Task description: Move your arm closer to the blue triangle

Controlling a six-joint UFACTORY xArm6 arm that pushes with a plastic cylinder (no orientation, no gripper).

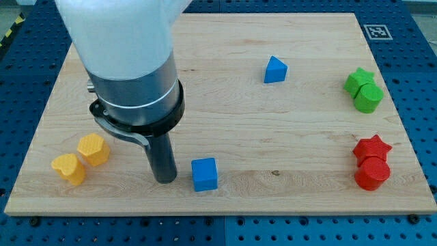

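Spreading across nearly the whole frame, the board (225, 102) is lying flat and giving the blocks one level surface to slide on. My arm (130, 68) is filling the upper left, dropping into the dark rod, and my tip (164, 180) is resting on the wood at lower centre-left, just left of the blue cube (204, 173) and seemingly not touching it. There are no jaws to open or close here; the rod is only pushing.

The blue triangle (275, 70) is sitting in the upper middle, well apart from my tip, up and to the right, so the task is looking barely begun. The cube is standing just right of my tip, so I am judging that a diagonal run should start upward to avoid nudging it.

The remaining blocks are sitting in colour pairs at the edges: red star (372, 147) touching red cylinder (372, 173) at lower right, green star (358, 80) against green cylinder (369, 98) at upper right, and two yellow blocks (80, 158) at lower left.
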